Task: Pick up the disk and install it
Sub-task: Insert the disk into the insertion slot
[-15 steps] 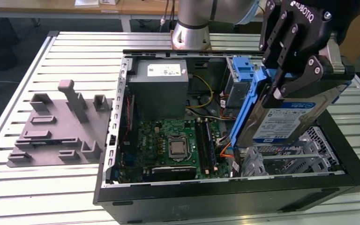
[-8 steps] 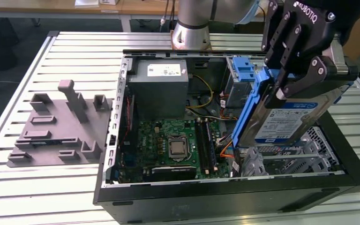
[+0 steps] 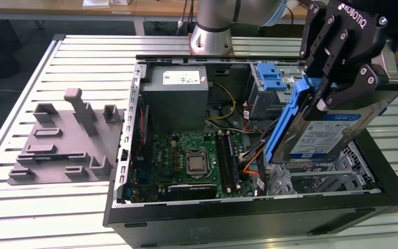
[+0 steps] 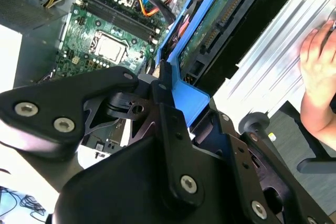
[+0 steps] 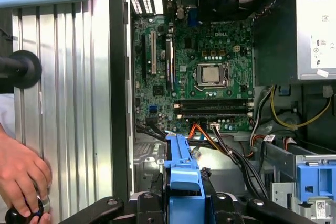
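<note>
The disk [image 3: 327, 136] is pinched between the jaws of the gripper [image 3: 354, 93] — long axis near-vertical, suspended over the open computer case [image 3: 254, 220].

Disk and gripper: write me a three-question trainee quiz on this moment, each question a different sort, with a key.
1. Multiple choice: what does the gripper hold? A the disk; B a memory module; C nothing.
2. True or false: the disk hangs tilted over the open computer case, not lying flat.
3. Fill in: in the first wrist view, a person's ____ is on the slatted table outside the case.

Key: 1 A. 2 true. 3 hand.
</note>
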